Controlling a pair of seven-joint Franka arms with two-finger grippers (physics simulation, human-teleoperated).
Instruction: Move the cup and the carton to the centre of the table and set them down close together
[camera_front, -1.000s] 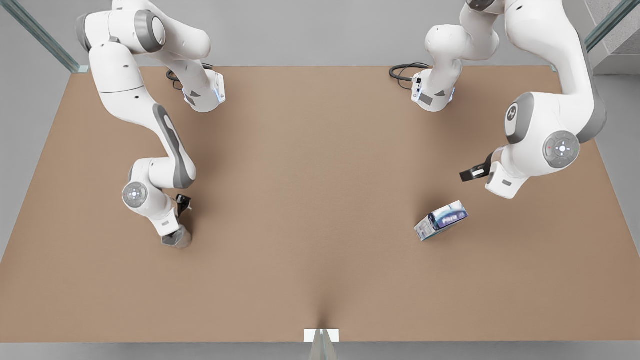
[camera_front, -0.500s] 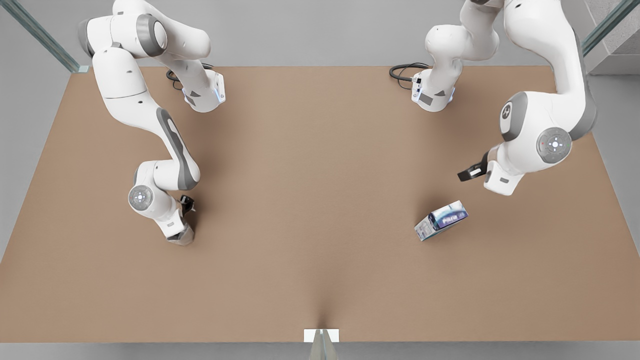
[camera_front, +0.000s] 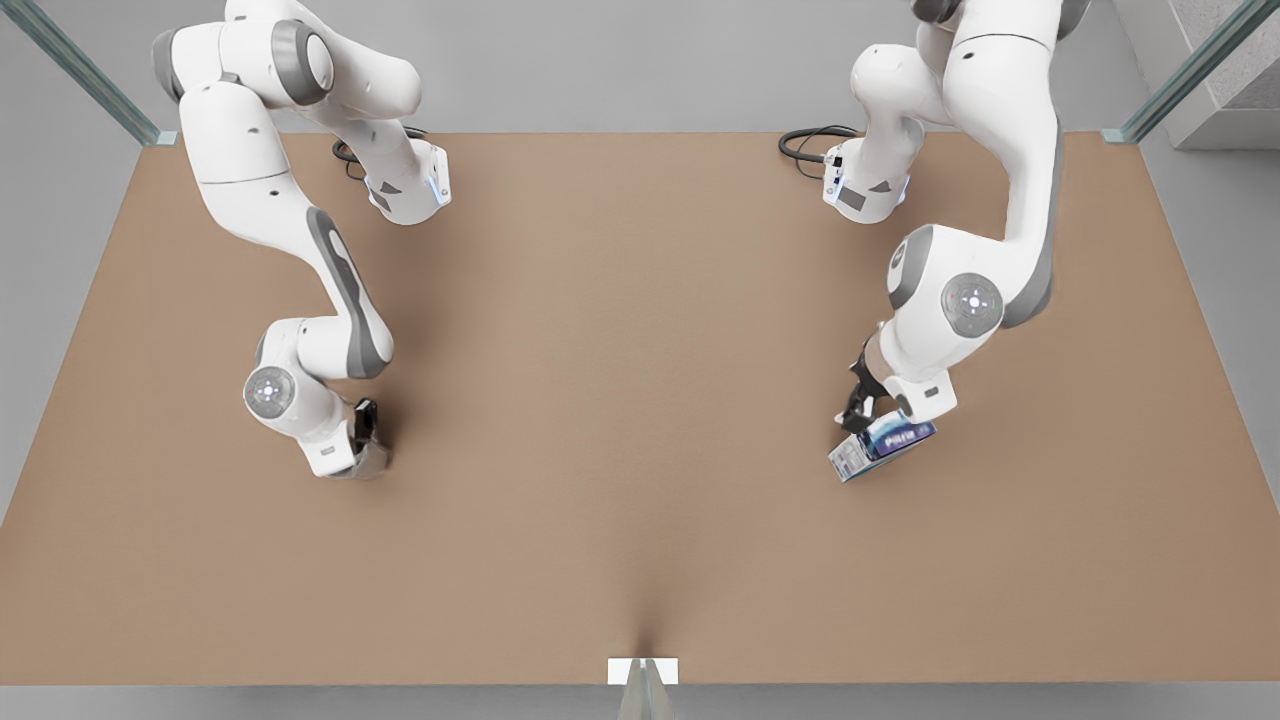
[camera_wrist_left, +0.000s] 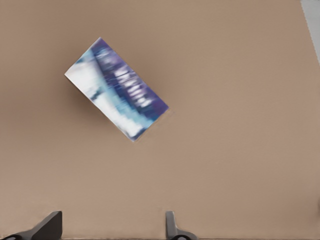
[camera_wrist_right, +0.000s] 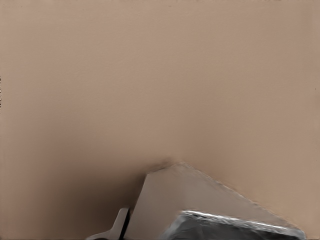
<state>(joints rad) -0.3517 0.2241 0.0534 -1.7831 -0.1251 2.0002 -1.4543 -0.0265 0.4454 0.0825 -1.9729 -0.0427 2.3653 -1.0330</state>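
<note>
While neither object is yet resting at the centre of the table (camera_front: 640, 330), both arms are working at the pick-up stage, and the task is judged to be in its early part. The carton (camera_front: 885, 441) is lying flat on the tabletop towards the front view's right, well apart from the centre, with its blue lettered side facing up and its pale end pointing towards the front view's left. The left gripper (camera_front: 858, 412) is hovering just beside and above the carton's far edge. In the left wrist view the carton (camera_wrist_left: 116, 88) is lying ahead of the left gripper (camera_wrist_left: 111, 226), whose two fingertips are standing apart with bare table between them, so nothing is being held there. The cup (camera_front: 368, 464) is sitting on the front view's left side of the table, likewise well apart from the centre. The right gripper (camera_front: 365, 430) is positioned directly at the cup, and in the right wrist view the cup (camera_wrist_right: 200, 200) is sitting very close under the camera. Whether this gripper is clamped on the cup cannot be told from these views. Left to do, as judged from this layout: grasping both objects, carrying each inward, and setting them down close together at the centre.
</note>
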